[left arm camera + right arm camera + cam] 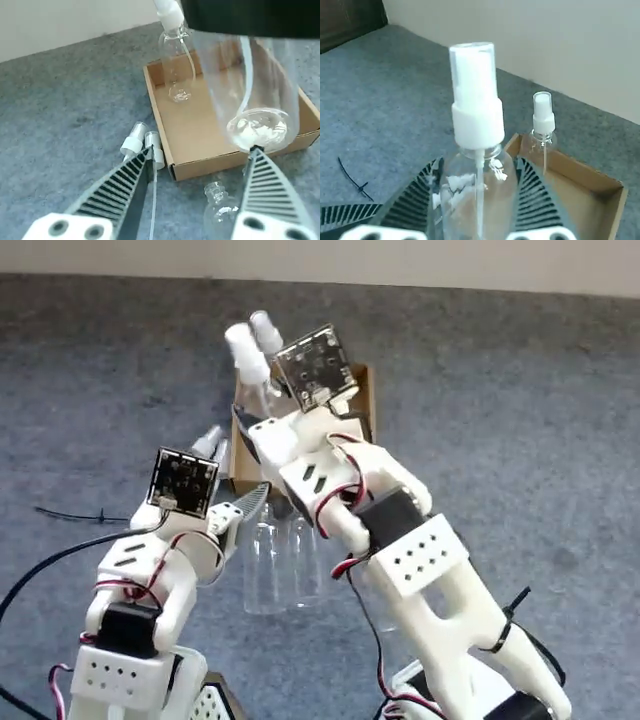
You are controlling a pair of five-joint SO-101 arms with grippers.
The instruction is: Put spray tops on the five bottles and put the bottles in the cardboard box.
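Looking down on grey carpet (520, 390), and there's the cardboard box (200, 125), open-topped, out ahead of both arms. The right gripper (479, 170) is clamped on a clear bottle (470, 200) with a white spray top (475, 100) fitted, held in the air over the box. The left gripper (201, 154) hangs near the box, jaws spread wide, nothing between them. Inside the box, a second capped bottle (542, 142) stands upright in a corner. Two clear bottles (265, 575) lie side by side on the carpet between the arms, one with its neck open. Two loose spray tops (133, 141) lie together just beside the box wall. A black cable tie (90, 515) lies well off to the side.
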